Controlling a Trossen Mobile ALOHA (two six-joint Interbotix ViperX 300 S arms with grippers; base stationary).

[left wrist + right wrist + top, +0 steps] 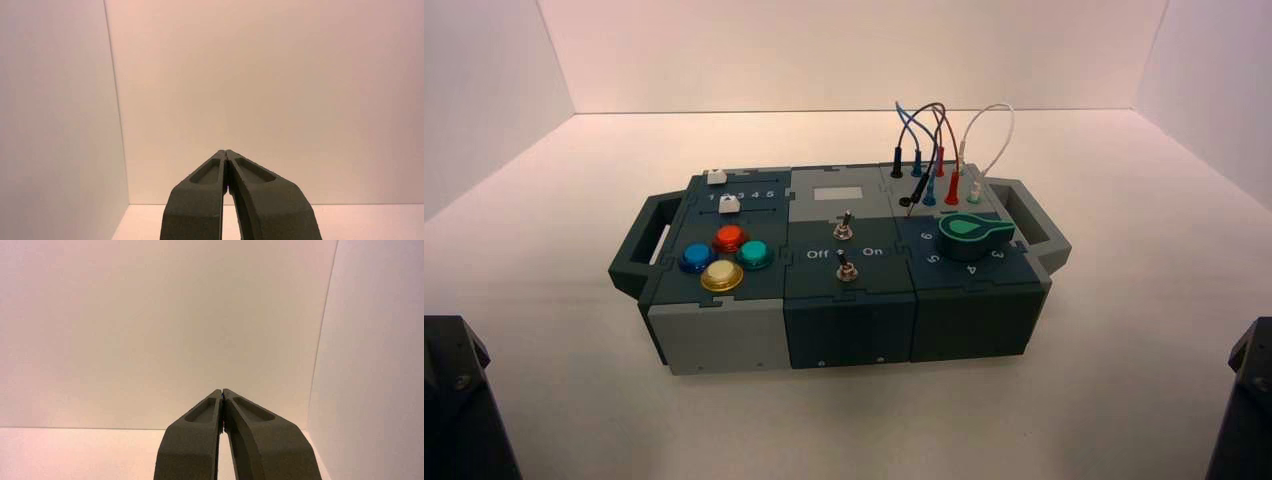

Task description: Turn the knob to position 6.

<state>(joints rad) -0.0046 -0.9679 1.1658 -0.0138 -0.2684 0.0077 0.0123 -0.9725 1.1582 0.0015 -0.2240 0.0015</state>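
The dark green knob (972, 232) with a lighter green inlay sits on the right section of the box (724, 335); its pointer arm sticks out to the right. White digits curve round its near side, with the 6 (924, 238) at the knob's left. My left gripper (226, 153) is shut and empty, parked at the near left, facing the wall. My right gripper (221, 391) is shut and empty, parked at the near right. Neither wrist view shows the box. Both arms (459, 400) (1249, 400) stand well away from it.
The box's left section holds round blue, red, teal and yellow push buttons (722, 275) and white sliders (729, 204). The middle has two metal toggle switches (846, 268). Wires (939, 130) plug in behind the knob. Handles (639, 250) stick out at both ends.
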